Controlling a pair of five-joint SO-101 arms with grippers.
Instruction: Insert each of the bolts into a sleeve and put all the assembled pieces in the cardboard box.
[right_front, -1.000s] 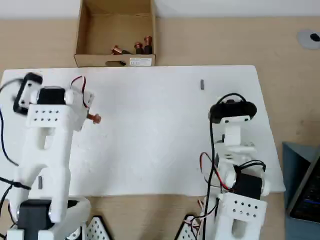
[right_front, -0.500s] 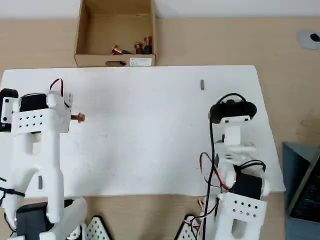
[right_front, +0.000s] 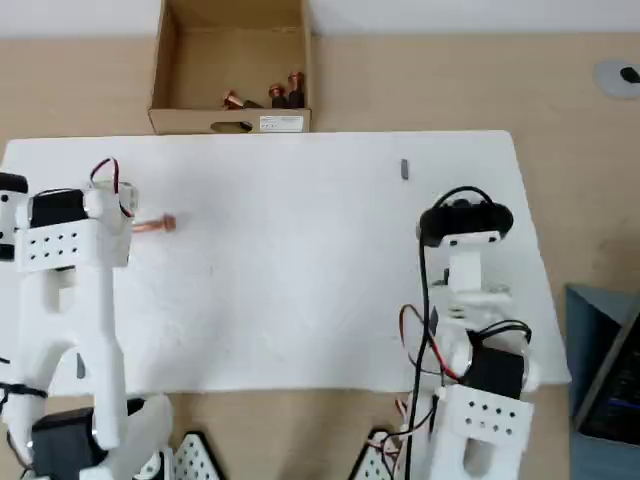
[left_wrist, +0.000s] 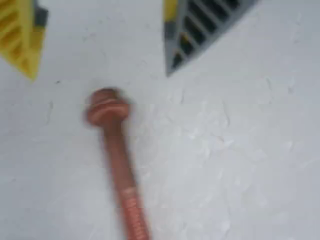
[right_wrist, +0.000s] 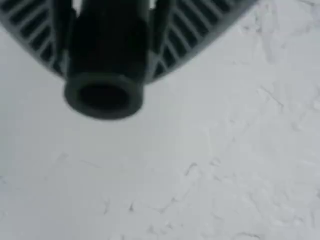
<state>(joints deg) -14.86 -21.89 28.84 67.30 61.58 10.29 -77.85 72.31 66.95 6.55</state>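
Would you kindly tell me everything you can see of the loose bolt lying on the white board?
The bolt looks like copper-coloured metal, with a round flanged head and a long straight shank whose end runs out of the left wrist view. It lies flat on the board, near the board's left edge in the high view, with its head towards the board's middle. The left gripper hangs open over it, and neither finger touches it.

We find no txt, nos. or signs we can read. Only a white label (right_front: 280, 123) w/ dark print sits on the cardboard box (right_front: 190, 121), on its front wall near one corner; the print is too small for us to make out.
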